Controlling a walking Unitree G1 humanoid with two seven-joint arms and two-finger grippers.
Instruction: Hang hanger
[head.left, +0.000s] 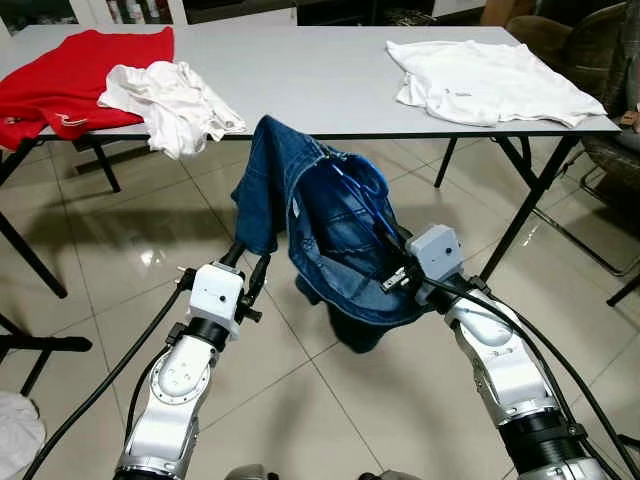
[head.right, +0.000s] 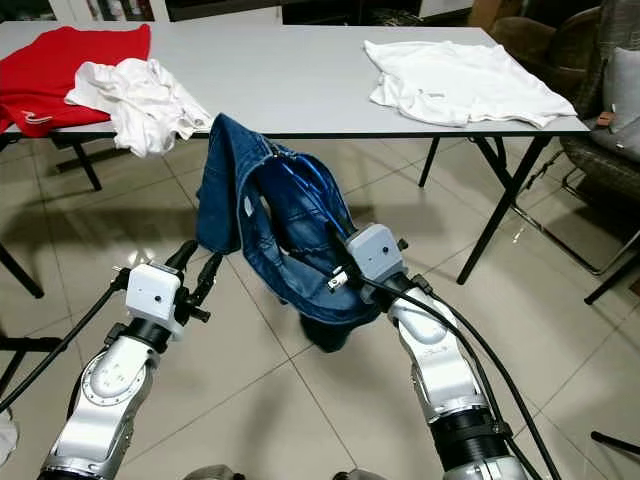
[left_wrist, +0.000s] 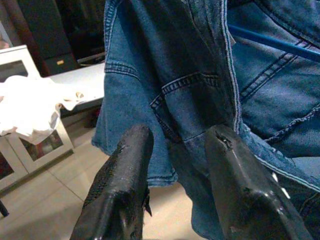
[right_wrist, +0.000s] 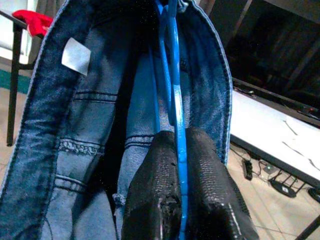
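A blue hanger (right_wrist: 172, 75) draped in a denim garment (head.left: 330, 240) hangs at frame centre, its wire pinched between the closed fingers of the right gripper (right_wrist: 180, 150). Lower left, the left gripper (left_wrist: 175, 150) stands parted and empty at the denim's edge, before a grey table (head.left: 330, 80).

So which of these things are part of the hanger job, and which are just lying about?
In the job:
- blue hanger, clamped in the right end effector
- denim garment draped over it
- left end effector, open beside the denim

Lying about:
- red shirt
- crumpled white shirt
- flat white T-shirt
- grey table
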